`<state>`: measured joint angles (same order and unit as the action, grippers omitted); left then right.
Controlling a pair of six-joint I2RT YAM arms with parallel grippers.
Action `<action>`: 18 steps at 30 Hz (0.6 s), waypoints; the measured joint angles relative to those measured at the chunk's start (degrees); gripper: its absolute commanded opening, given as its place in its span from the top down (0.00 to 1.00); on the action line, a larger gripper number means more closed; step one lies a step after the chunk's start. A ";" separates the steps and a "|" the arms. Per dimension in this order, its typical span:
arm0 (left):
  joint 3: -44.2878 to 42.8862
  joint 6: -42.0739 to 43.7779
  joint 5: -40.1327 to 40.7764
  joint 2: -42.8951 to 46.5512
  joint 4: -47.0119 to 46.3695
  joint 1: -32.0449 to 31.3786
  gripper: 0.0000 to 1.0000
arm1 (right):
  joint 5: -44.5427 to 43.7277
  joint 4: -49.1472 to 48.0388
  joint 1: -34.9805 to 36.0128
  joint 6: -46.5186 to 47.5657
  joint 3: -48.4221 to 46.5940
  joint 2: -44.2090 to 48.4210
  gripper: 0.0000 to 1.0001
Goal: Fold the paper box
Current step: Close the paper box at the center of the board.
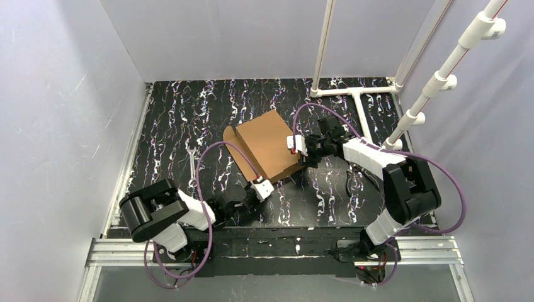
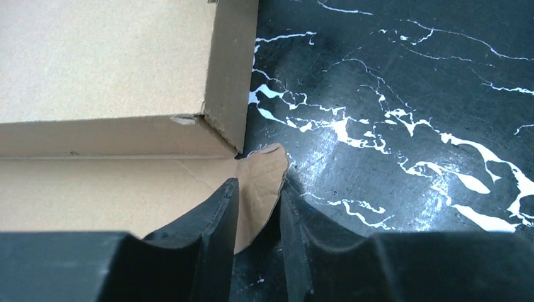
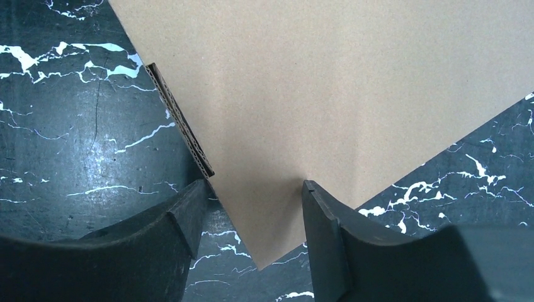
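The paper box is a brown cardboard sheet partly folded up, lying mid-table. In the left wrist view its raised side wall meets a flat panel, and a rounded tab sticks out at the corner. My left gripper is at the box's near corner. Its jaws are narrowed, with that tab lying face-up in the small gap. My right gripper straddles the box's right corner. Its jaws stand wide apart, and the left fingertip is at the corrugated edge.
A white pipe frame lies on the table at the back right, with slanted pipes rising beside it. A thin pale tool lies left of the box. Walls close in the black marbled table; a metal rail runs along the near edge.
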<state>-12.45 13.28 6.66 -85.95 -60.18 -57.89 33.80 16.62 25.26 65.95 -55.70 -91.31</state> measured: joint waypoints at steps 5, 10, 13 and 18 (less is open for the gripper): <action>0.00 -2.12 0.76 -1.27 -3.02 0.02 0.93 | 0.50 -0.33 -0.02 -0.04 -0.04 -0.28 0.37; 0.09 -6.56 2.51 -0.15 -3.50 0.04 1.00 | 0.94 -0.31 -0.02 -0.02 -0.31 -0.59 0.38; 0.46 -10.32 3.30 1.22 -2.47 0.07 1.00 | 1.36 -0.28 0.00 0.00 -0.39 -0.74 0.38; 0.76 -15.45 3.93 2.62 -0.85 0.07 1.00 | 1.99 -0.33 0.00 0.04 -0.46 -0.98 0.39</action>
<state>-11.68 -2.17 10.59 -83.33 -61.04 -57.82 35.79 16.29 25.26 66.00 -56.16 -92.29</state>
